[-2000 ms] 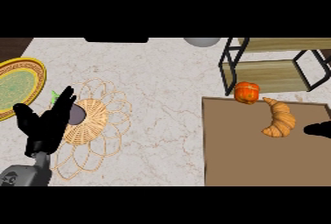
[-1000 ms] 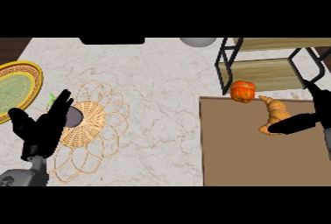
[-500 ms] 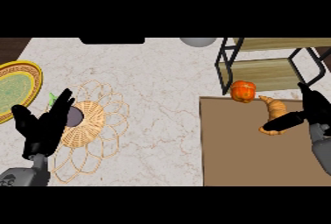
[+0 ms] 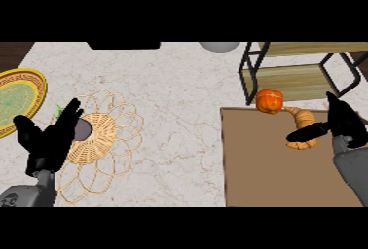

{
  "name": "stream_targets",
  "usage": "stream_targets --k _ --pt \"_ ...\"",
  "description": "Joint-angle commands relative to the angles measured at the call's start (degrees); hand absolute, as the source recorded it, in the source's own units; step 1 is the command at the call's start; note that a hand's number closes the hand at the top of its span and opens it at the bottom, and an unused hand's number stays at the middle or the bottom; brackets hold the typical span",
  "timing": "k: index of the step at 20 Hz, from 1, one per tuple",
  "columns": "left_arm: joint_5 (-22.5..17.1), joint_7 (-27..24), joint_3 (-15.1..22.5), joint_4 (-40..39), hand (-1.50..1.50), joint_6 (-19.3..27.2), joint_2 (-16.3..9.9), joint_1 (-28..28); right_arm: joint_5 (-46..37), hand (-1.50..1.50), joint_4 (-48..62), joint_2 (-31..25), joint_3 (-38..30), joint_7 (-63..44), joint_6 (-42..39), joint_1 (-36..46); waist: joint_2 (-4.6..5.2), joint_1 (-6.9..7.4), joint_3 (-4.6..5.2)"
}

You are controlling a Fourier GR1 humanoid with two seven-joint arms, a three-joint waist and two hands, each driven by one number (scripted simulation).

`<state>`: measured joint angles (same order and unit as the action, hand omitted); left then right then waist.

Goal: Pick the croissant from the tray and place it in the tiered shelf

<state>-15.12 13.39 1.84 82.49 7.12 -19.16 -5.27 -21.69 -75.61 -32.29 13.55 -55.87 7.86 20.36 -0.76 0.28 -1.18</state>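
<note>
Croissant [image 4: 304, 127], golden-brown and curved, lies on the flat brown rectangular tray [image 4: 273, 170], in its far part, with a small orange pumpkin-like object [image 4: 270, 101] touching its far end at the tray's far edge. The right hand [image 4: 338, 127] is at the croissant: its thumb crosses the pastry's near side and its fingers rise on the outer side, but it is not yet closed around the croissant, which rests on the tray. Just beyond the tray stands the tiered shelf [image 4: 302, 73] of black metal frame and pale wooden boards. Well away from the tray across the marbled white bench [image 4: 173, 97], the left hand [image 4: 49, 141] rests open, fingers up, over a woven wicker trivet [image 4: 101, 146]. A yellow-rimmed green plate [image 4: 16, 99] sits beyond it.
</note>
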Motion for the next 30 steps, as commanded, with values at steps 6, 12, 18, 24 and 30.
stream_targets --k 6,12,18,24,30 --pt "0.9 2.52 2.31 -4.72 0.0 0.5 3.95 2.17 -1.89 -1.5 5.56 4.24 0.42 5.35 1.24 0.95 0.97 -0.04 1.18" --pt "0.83 3.57 1.55 -4.71 0.0 -0.45 3.36 0.41 0.33 1.5 9.8 4.12 2.07 14.23 -6.3 2.14 1.1 0.12 1.15" --pt "0.72 4.07 1.61 -1.19 0.0 -2.1 2.67 4.49 -2.11 1.5 10.22 6.88 1.2 16.96 -1.9 3.25 0.92 0.49 1.14" --pt "1.44 2.84 0.5 -3.36 0.0 -1.27 3.22 3.89 -1.64 1.5 -3.7 6.66 8.55 24.13 -9.47 2.72 0.57 -0.69 1.23" --pt "0.48 2.91 -0.53 -1.69 0.0 -3.32 1.76 6.56 1.95 1.5 -19.85 4.58 12.18 33.16 -14.72 -0.3 0.08 -1.86 1.24"
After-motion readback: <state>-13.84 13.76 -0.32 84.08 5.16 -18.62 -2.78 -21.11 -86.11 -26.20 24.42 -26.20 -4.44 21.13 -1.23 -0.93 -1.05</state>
